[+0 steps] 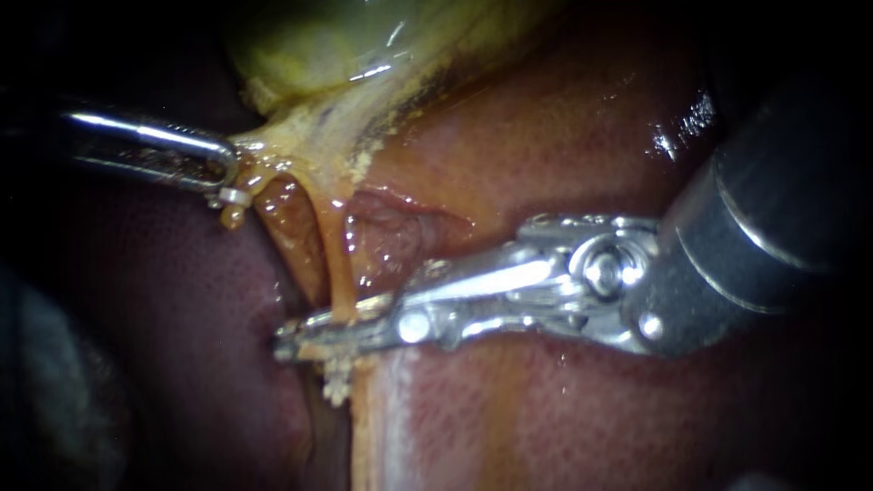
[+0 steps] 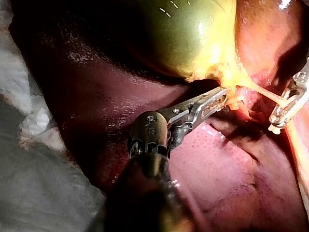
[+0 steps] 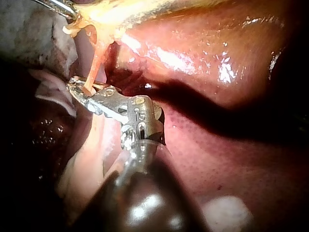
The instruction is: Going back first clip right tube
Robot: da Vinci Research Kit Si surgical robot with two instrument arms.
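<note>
Tube (image 1: 338, 273), glossy yellow strand, within right instrument's (image 1: 314, 335) barely parted pincer, left instrument (image 1: 227, 168) clamping gallbladder (image 1: 309, 45)

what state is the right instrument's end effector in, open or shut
Open. In the endoscope view a gap shows between the jaws of the right instrument's end effector, and the tube runs through it.

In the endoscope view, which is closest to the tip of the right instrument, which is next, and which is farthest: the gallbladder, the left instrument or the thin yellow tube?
Starting from the right instrument:
1. thin yellow tube: right at its tip, crossing it.
2. left instrument: up and to the left, near the tube's upper end.
3. gallbladder: farthest, at the top of the view.
</note>
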